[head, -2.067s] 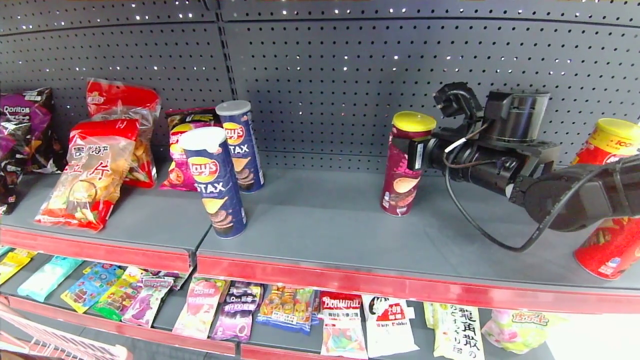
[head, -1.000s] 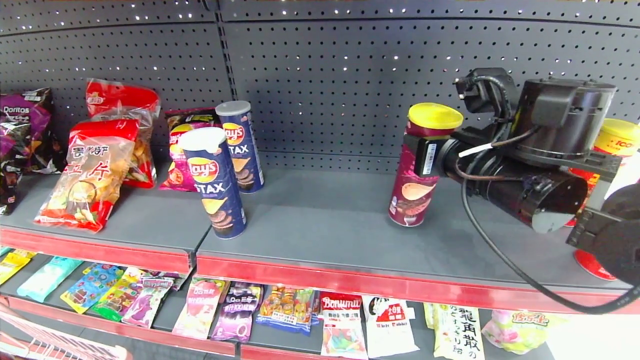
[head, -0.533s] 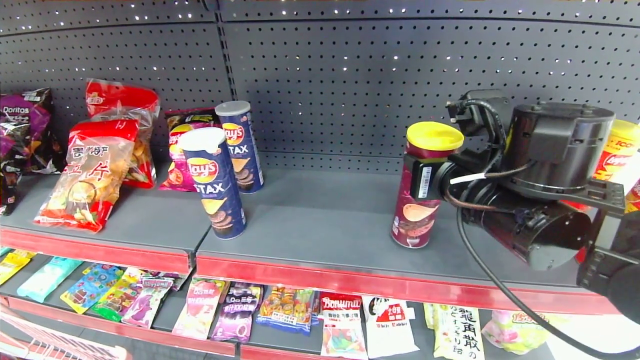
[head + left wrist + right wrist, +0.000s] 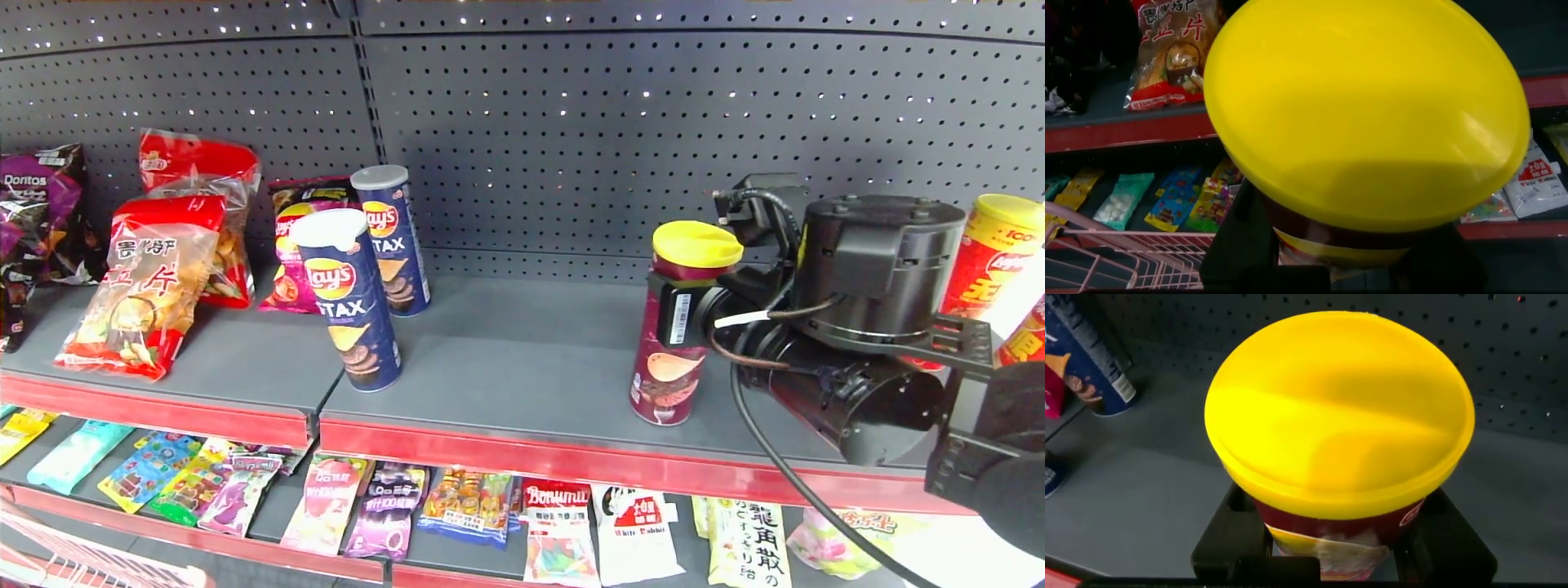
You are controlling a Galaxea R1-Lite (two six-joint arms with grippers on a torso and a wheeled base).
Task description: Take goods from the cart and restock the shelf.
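The right gripper [image 4: 676, 314] is clamping the maroon chip can [image 4: 663, 380], which is standing upright near the shelf's [image 4: 522, 384] front edge, toward its right side. The left gripper [image 4: 1339, 257] is gripping another yellow-lidded can [image 4: 1372, 106] in front of that shelf.

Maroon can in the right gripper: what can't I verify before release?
- Right wrist view: the yellow lid hides the base of the maroon can; shelf contact unclear.
- Head view: the far finger of the right gripper is behind the can.
- Head view: the right arm covers the lower part of the red can.
- Left wrist view: second can mostly under its yellow lid.
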